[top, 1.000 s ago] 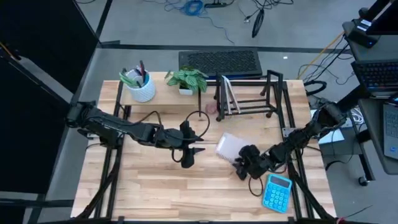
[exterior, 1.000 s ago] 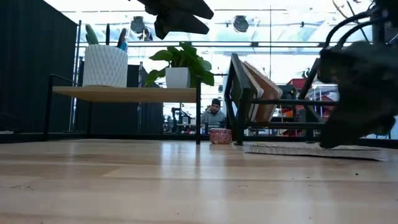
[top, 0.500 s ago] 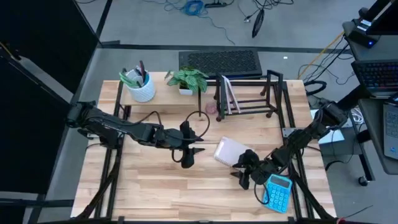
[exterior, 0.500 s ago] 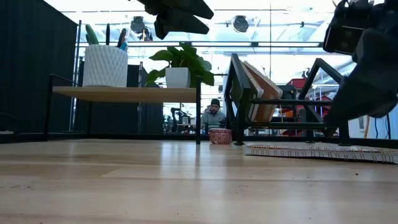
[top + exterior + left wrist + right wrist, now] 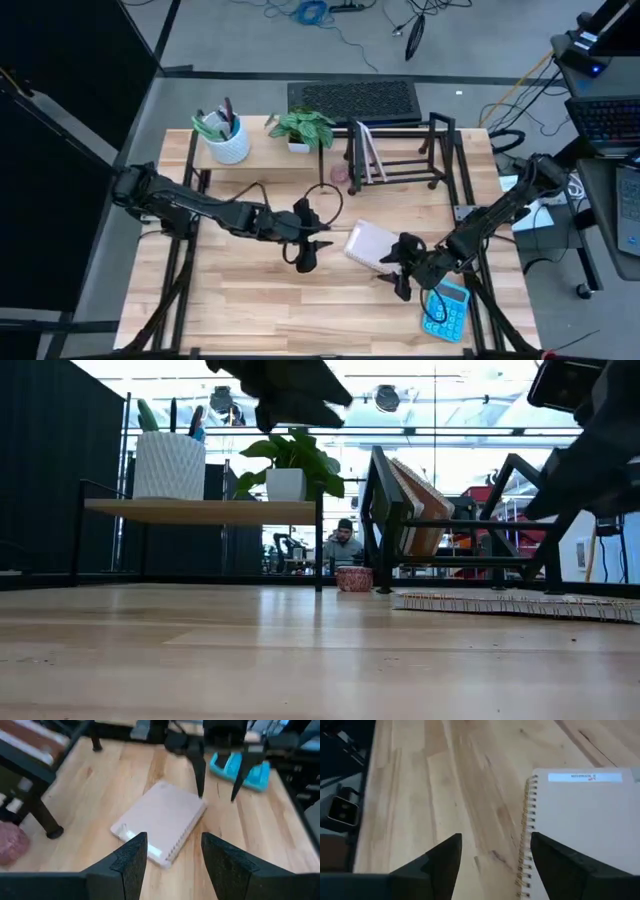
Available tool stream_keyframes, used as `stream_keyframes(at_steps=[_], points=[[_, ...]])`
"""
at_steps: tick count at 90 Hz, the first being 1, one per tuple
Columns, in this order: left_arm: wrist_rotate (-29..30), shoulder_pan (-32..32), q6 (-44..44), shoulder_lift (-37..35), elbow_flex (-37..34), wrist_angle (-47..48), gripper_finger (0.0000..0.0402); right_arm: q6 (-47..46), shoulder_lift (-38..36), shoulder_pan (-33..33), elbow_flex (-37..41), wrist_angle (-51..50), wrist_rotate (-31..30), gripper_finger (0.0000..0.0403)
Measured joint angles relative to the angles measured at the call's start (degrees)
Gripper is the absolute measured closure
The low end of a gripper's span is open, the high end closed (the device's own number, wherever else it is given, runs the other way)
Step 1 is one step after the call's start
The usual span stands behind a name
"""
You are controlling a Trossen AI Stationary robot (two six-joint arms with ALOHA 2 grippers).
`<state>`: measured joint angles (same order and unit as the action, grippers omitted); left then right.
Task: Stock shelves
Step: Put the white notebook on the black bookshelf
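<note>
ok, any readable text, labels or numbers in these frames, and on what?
None can be read.
Spiral notebook: white label strip near one cover edge with small dark print and a red mark, too blurred to read.
Blue calculator: keys show, legends too small.
Pale-wood shelf and black wire rack: no lettering visible.

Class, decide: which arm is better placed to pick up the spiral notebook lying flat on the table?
Probably the right. Its open claw hangs at the spiral notebook's bound edge, which fills its wrist view. The left claw, also open, is farther off.
</note>
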<state>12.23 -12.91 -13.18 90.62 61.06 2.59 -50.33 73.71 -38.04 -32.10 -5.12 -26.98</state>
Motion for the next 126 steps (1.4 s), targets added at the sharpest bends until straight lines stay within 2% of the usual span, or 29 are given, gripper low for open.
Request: stream_keyframes(at_steps=[17, 43, 71, 89, 114, 126], points=[[-0.02, 0.02, 0.03, 4.24, 0.0, -2.73, 0.0228, -0.52, 0.0, 0.0, 0.0, -3.13, -0.52, 0.0181], [-0.03, 0.17, 0.05, 8.9, 0.0, -6.2, 0.0228, 10.24, 0.0, 0.0, 0.0, -3.95, -1.53, 0.0181], [-0.07, 1.18, 0.06, 13.57, -0.04, -10.35, 0.0228, 11.71, 0.26, -0.28, 0.0, -5.11, -1.19, 0.0181], [-0.25, 1.95, 0.05, 18.84, -0.05, -17.35, 0.0228, 12.97, 3.33, -0.7, 0.0, -9.37, -1.16, 0.0181], [-2.91, 2.14, -2.88, 24.78, -0.07, -19.97, 0.0228, 10.96, 14.24, -0.7, -0.01, 2.44, 2.94, 0.0181], [-5.66, 2.12, -3.07, 25.39, -0.09, -19.09, 0.0228, 11.26, 16.32, -1.21, -0.44, 5.54, 7.08, 0.0181]])
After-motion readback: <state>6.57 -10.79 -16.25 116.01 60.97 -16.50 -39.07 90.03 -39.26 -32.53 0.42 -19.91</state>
